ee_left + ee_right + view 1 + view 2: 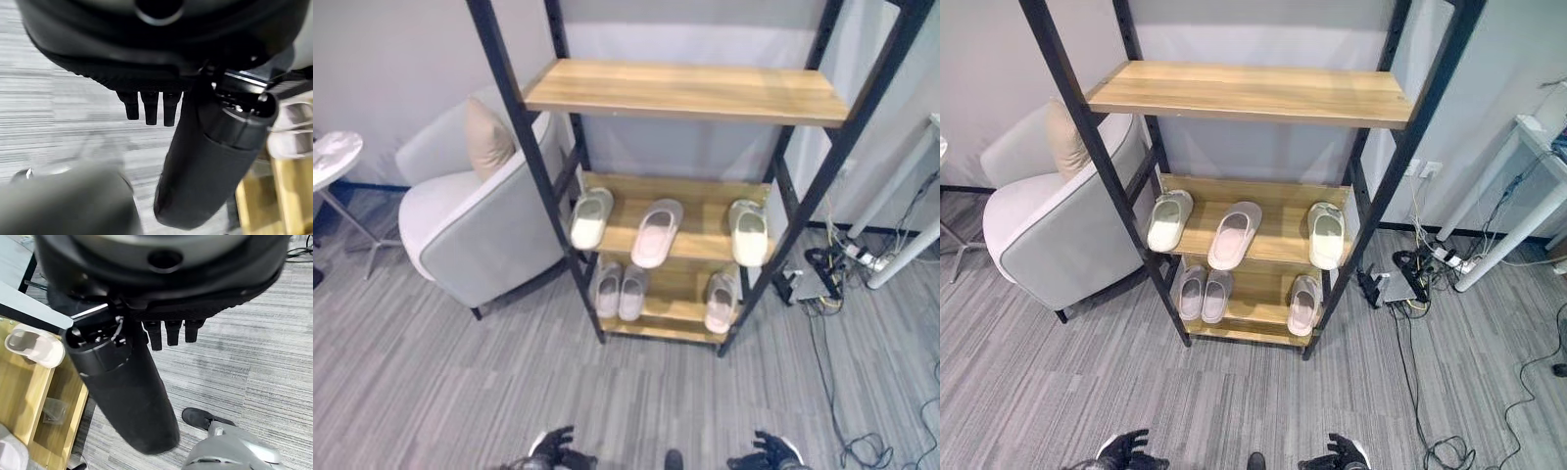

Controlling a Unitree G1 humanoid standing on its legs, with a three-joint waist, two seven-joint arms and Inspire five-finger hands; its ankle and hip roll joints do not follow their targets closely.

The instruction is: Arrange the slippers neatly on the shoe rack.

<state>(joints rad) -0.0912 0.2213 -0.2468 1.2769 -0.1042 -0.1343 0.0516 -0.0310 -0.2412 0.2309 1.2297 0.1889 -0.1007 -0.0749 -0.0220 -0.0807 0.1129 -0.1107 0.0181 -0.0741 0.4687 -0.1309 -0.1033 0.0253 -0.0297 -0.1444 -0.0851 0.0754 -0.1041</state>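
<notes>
Six slippers [657, 233] sit on the rack [690, 215] at twelve o'clock, toes toward me, well beyond both hands. My left hand [553, 448] and right hand [766, 450] hang empty, fingers seemingly relaxed, about equally near.

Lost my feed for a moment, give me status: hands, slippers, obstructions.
Left robot hand and right robot hand low, open, empty. Slippers spread across two shelves of the shoe rack. Armchair beside rack; nothing blocking.

Office-like room, grey carpet [431, 392], armchair [470, 225], white desk legs [901, 225]
</notes>
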